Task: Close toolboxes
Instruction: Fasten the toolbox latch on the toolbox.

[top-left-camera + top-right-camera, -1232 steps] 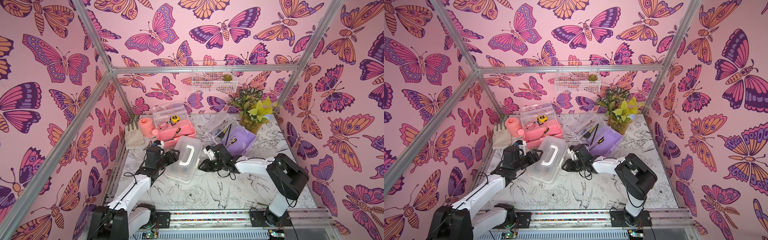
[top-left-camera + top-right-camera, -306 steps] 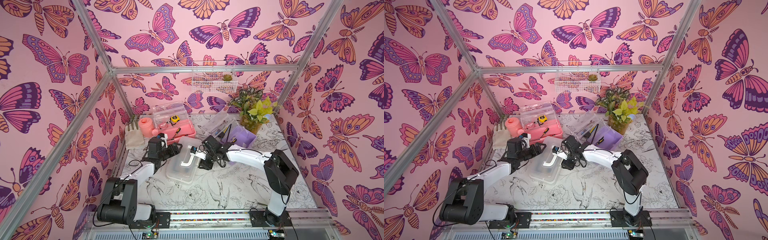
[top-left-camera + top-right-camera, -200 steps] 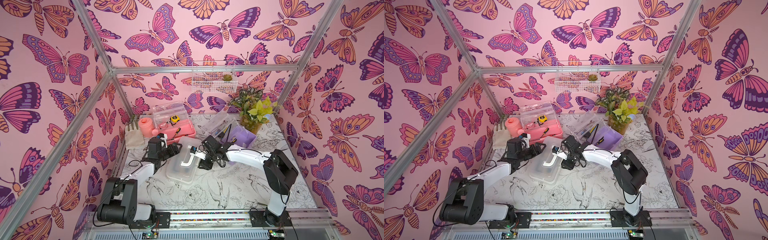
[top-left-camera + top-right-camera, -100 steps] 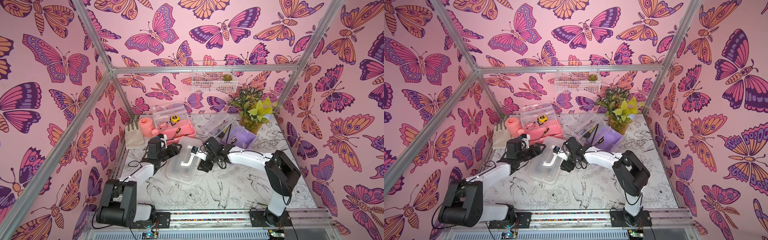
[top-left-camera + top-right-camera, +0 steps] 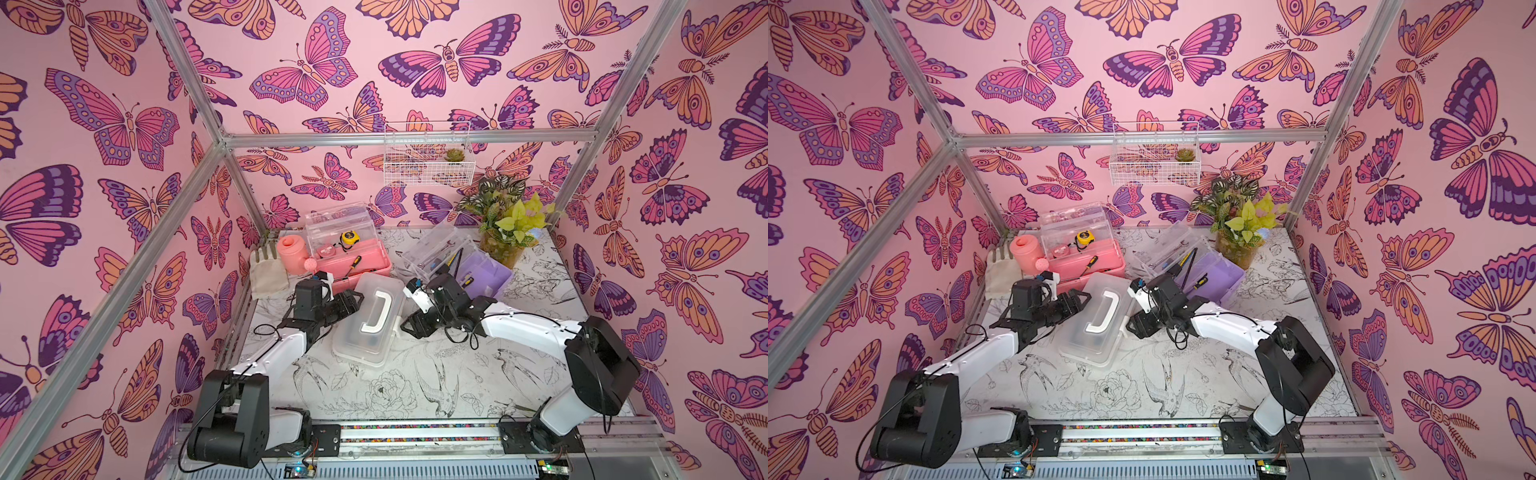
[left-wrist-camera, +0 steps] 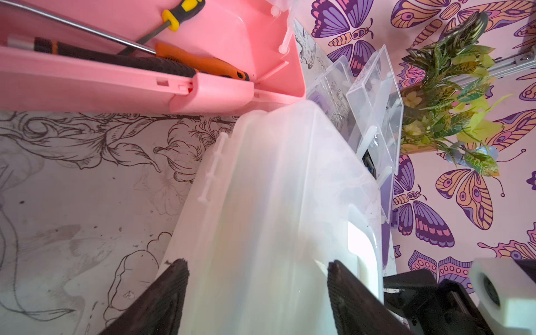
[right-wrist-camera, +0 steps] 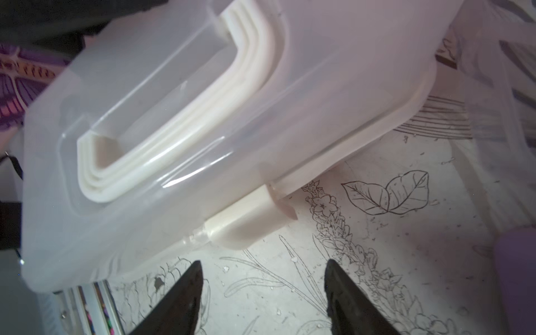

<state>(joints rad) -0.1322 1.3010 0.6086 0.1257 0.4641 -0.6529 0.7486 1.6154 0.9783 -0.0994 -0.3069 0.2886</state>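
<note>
The white toolbox (image 5: 370,324) sits at the table's centre with its lid down. At its 9 o'clock the left gripper (image 5: 355,301) stands wide open astride the hinge edge. At its 3 o'clock the right gripper (image 5: 406,328) is partly open and empty, facing the latch (image 7: 249,220). The pink toolbox (image 5: 365,262) at 11 o'clock and the purple toolbox (image 5: 486,272) at 1 o'clock have their lids up
</note>
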